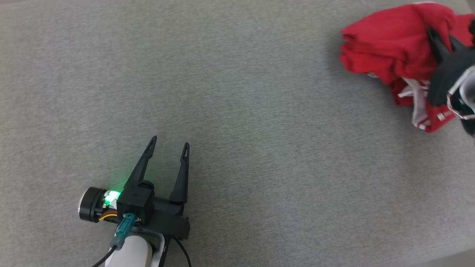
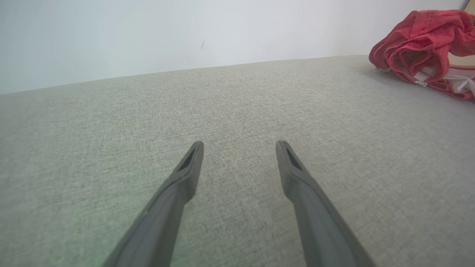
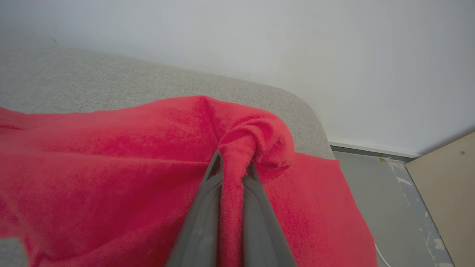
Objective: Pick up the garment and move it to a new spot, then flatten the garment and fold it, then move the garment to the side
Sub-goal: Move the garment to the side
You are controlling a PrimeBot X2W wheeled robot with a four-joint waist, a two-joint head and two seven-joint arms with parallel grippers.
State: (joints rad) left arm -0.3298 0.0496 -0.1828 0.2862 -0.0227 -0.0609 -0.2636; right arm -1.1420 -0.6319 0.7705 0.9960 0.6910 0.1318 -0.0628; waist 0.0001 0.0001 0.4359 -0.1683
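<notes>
A crumpled red garment (image 1: pixel 389 48) with white trim lies bunched at the far right corner of the grey fabric surface (image 1: pixel 237 111). My right gripper (image 1: pixel 443 37) reaches into it from the right edge. In the right wrist view a fold of the red garment (image 3: pixel 111 178) is pinched between the fingers of that right gripper (image 3: pixel 233 163), which is shut on it. My left gripper (image 1: pixel 169 142) hovers open over bare surface at the lower left, far from the garment. From the left wrist, the left gripper (image 2: pixel 239 146) stands open and the garment (image 2: pixel 419 48) sits at the upper right.
The grey surface ends at a rounded corner (image 3: pixel 308 111) just beyond the garment, with floor (image 3: pixel 374 193) and a tan board (image 3: pixel 445 193) below. A pale wall (image 2: pixel 185 33) runs behind the far edge.
</notes>
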